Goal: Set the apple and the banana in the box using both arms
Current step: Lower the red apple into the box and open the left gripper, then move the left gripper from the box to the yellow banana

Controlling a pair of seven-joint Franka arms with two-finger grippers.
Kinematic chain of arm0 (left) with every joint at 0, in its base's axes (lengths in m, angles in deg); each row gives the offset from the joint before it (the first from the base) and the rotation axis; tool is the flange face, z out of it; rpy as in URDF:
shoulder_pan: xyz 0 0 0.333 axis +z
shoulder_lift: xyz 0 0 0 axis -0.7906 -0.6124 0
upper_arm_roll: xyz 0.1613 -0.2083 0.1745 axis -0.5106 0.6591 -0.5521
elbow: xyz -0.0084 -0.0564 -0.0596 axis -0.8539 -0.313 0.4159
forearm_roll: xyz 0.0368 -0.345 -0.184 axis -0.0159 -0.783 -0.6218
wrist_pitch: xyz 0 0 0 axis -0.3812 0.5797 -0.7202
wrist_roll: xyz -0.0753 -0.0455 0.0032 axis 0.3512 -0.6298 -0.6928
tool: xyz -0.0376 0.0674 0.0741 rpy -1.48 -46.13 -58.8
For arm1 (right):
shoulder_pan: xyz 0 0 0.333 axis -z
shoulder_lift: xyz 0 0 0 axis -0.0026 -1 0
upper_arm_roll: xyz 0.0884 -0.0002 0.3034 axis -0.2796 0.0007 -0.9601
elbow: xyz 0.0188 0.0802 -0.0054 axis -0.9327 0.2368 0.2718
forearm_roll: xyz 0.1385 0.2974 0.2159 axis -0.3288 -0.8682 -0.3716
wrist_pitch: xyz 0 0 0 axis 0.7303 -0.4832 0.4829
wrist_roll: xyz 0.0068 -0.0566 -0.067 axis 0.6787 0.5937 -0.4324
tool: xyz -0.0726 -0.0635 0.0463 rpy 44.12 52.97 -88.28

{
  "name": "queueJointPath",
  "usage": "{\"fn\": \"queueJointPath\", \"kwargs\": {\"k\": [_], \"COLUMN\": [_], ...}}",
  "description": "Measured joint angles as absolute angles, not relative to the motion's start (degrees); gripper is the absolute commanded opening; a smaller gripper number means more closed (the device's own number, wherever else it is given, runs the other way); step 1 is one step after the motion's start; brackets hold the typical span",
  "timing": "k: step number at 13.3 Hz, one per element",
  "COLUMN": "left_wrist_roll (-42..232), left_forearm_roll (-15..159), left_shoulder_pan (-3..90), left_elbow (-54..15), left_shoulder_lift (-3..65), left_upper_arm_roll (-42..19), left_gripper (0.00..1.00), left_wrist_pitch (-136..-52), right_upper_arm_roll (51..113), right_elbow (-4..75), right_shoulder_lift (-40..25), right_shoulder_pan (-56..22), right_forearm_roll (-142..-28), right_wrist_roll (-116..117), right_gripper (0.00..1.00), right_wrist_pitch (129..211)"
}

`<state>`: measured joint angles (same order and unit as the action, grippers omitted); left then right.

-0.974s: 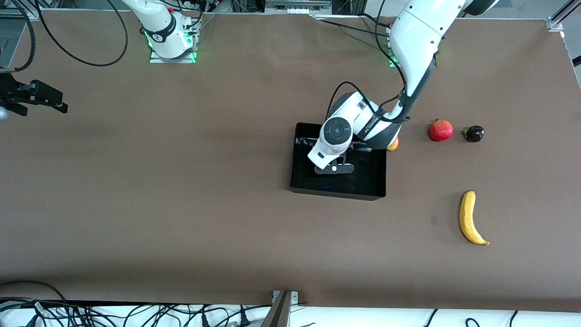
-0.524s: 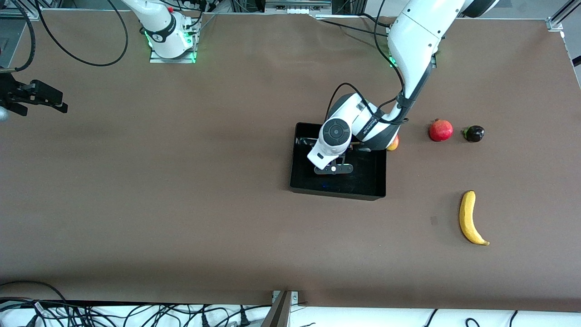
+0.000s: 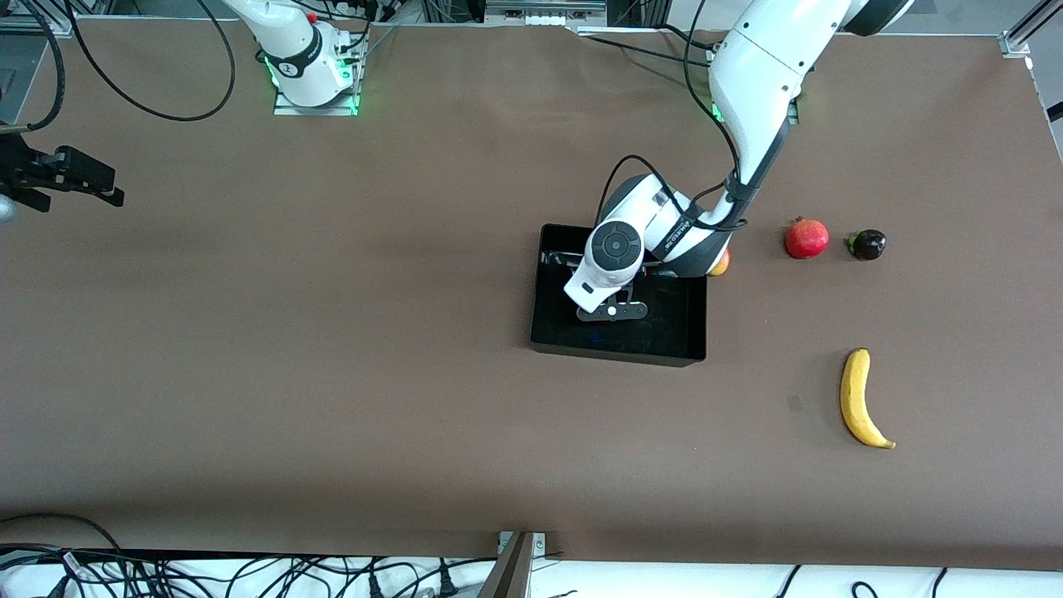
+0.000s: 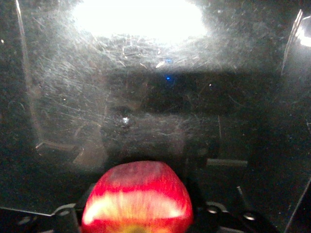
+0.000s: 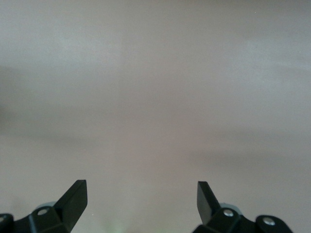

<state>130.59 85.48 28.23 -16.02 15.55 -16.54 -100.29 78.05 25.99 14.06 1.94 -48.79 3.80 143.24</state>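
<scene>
The black box (image 3: 689, 332) lies mid-table. My left gripper (image 3: 610, 292) reaches down into it and is opening to let go of the red apple with yellowish patches (image 4: 137, 196), at the scratched glossy box floor (image 4: 146, 97). In the front view the apple is hidden under the left wrist. The yellow banana (image 3: 858, 399) lies on the table, nearer to the front camera than the box, toward the left arm's end. My right gripper (image 3: 66, 178) waits open and empty over bare table at the right arm's end; its fingertips (image 5: 75, 196) stand wide apart.
A red-and-yellow fruit (image 3: 721, 263) peeks out beside the box, mostly hidden by the left arm. A round red fruit with a crown (image 3: 806, 238) and a small dark fruit (image 3: 867, 244) lie beside it, toward the left arm's end. Cables run along the table edges.
The left arm's elbow and hand have shifted only slightly over the box. The fruits and the right arm have not moved.
</scene>
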Motion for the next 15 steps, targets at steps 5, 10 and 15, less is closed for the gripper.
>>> {"fn": "queueJointPath", "kwargs": {"k": [5,10,15], "left_wrist_roll": [130.79,130.73,121.85], "left_forearm_roll": [85.49,85.51,85.52], "left_shoulder_pan": [28.54,31.44,42.3], "left_elbow": [-12.35,-3.16,-1.53], "left_shoulder_lift": [15.77,18.77,25.8], "left_upper_arm_roll": [-17.1,-17.33,-17.39], "left_gripper": [1.0,1.0,1.0], "left_wrist_pitch": [-97.09,-83.55,-79.59], "right_upper_arm_roll": [78.05,78.04,78.04], "right_elbow": [25.98,25.96,25.95], "right_shoulder_lift": [14.06,14.06,14.06], "right_shoulder_pan": [1.94,1.94,1.94], "right_forearm_roll": [-48.79,-48.79,-48.79], "right_wrist_roll": [3.8,3.8,3.8], "right_gripper": [1.0,1.0,1.0], "right_wrist_pitch": [143.2,143.18,143.17]}}
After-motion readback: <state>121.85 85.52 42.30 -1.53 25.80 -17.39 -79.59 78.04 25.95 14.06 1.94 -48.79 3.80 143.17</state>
